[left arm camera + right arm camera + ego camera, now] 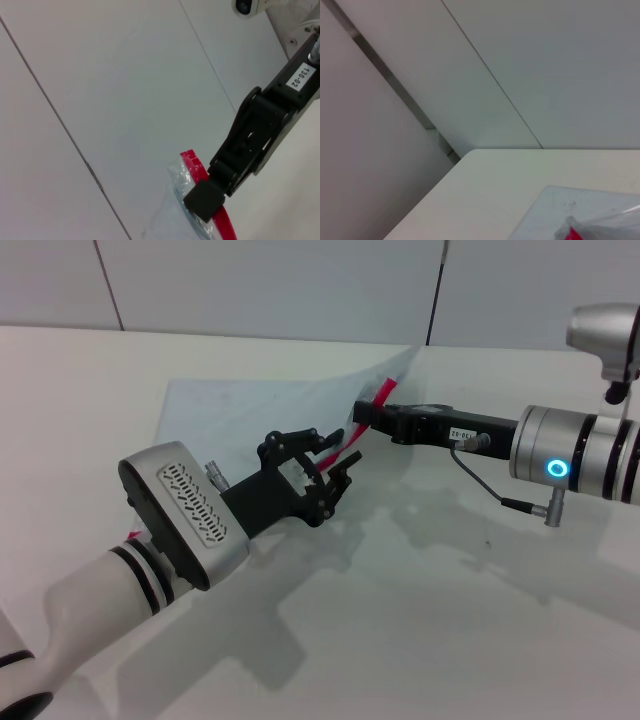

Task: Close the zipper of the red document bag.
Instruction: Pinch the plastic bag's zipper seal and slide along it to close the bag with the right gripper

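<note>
The red document bag [250, 415] is a pale blue-grey pouch lying flat on the white table [450, 600], with its right edge lifted. The red zipper [381, 392] runs along that raised edge. My right gripper [362, 412] reaches in from the right and is shut on the zipper near its far end. The left wrist view shows its black fingers [205, 199] pinching the zipper [192, 162] and crumpled plastic. My left gripper [340, 452] sits lower on the same edge, fingers closing around the red strip. A red tip [133, 535] shows beside my left arm.
The table's far edge [200, 337] meets a panelled grey wall [280, 285]. A grey cable [480, 485] hangs under my right forearm. In the right wrist view only a table corner [470, 155], wall panels and a bit of the bag [560, 210] appear.
</note>
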Motion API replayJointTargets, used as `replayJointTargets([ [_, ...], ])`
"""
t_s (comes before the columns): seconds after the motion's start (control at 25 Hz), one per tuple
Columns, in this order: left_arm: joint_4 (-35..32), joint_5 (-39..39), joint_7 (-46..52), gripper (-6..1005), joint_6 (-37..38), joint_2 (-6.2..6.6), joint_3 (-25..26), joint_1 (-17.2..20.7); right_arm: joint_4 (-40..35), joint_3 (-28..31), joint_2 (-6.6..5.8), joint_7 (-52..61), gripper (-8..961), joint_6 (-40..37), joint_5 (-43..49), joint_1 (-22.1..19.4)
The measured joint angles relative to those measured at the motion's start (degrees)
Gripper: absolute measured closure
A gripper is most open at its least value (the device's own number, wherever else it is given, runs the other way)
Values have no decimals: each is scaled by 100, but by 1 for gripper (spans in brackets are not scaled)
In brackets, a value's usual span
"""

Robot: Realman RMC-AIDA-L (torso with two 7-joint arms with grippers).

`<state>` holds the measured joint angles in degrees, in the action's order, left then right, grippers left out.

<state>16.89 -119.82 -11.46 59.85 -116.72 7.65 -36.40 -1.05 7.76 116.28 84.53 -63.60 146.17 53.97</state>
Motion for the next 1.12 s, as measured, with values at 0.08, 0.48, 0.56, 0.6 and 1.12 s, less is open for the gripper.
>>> replayJointTargets([
  [0.08,5,2,-42,664,0,0,0,1,0,-1,0,-4,903,-1,0,0],
  [0.48,63,14,-326,800,0,-22,0,41,-8,36,0,-7,898,25,-34,-19],
  [0.56,83,14,-384,818,3,-23,-1,46,-24,45,0,-6,897,46,-40,-31],
  [0.6,86,14,-406,827,19,-23,-1,51,-31,46,0,-5,897,49,-43,-38],
  [1.12,369,382,-1077,814,121,-23,0,187,-57,59,0,14,890,120,-45,-63],
])
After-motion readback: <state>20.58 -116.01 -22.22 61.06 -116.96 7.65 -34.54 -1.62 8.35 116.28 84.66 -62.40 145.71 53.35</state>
